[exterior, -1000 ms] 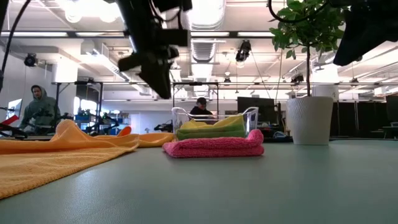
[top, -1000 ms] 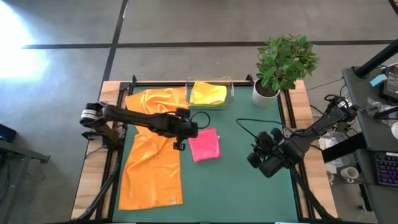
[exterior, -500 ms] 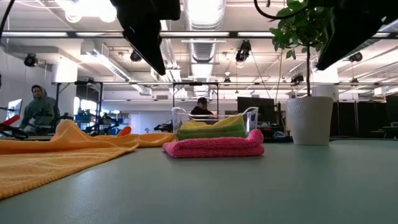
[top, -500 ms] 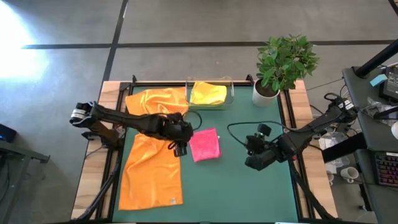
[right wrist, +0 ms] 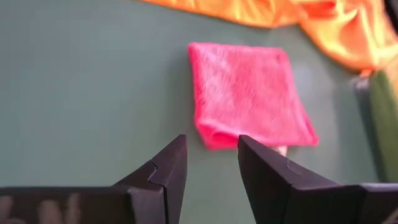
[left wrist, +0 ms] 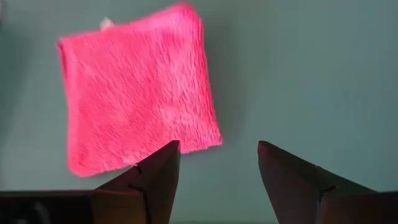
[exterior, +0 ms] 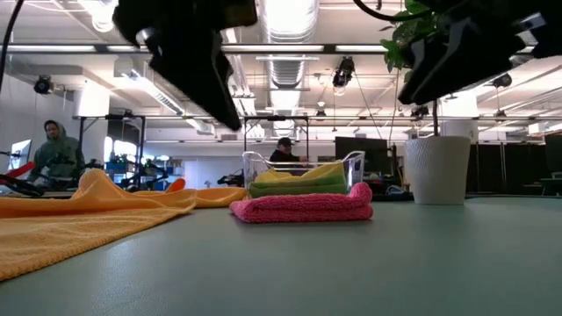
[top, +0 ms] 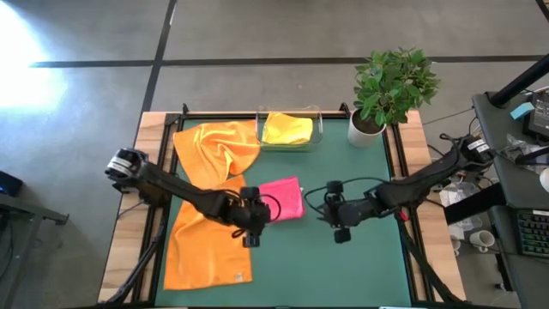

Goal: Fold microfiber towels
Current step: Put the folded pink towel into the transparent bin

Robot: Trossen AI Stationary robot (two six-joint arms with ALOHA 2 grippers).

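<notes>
Pink towel [top: 282, 198] sits folded, a compact square mid-worktop [top: 360, 266], just ahead of the tray [top: 319, 129]. In the low view it reads as a flat stack, layers visible at the edge. We judge this one done and ready to be moved or stacked.

Key relation: the pink towel lies between the two tools. Left tool [top: 250, 238] hangs just off one near corner, fingers apart, nothing held; its wrist view shows the towel [left wrist: 137, 93] straight ahead, past the open fingers [left wrist: 163, 163]. Right tool [top: 340, 233] is on the other side, a bit farther off, fingers also apart and empty; its wrist view has the towel [right wrist: 245, 93] ahead with a folded edge facing it. Left arm is nearer. The towel is near-square, so no real long axis; sides run slightly skew to the worktop edges.

Orange towel [top: 210, 232] lies spread flat on the left side, long axis running front to back, partly under the left arm. A second orange towel [top: 219, 144] is bunched behind it, the two touching or overlapping. Yellow towel [top: 286, 129] sits folded in the tray; the low view shows a green one [exterior: 299, 186] under it.

Plant pot [top: 365, 127] stands at the far right corner, well clear.

We expect either arm can reach pink; the spread orange one is left-arm territory.
</notes>
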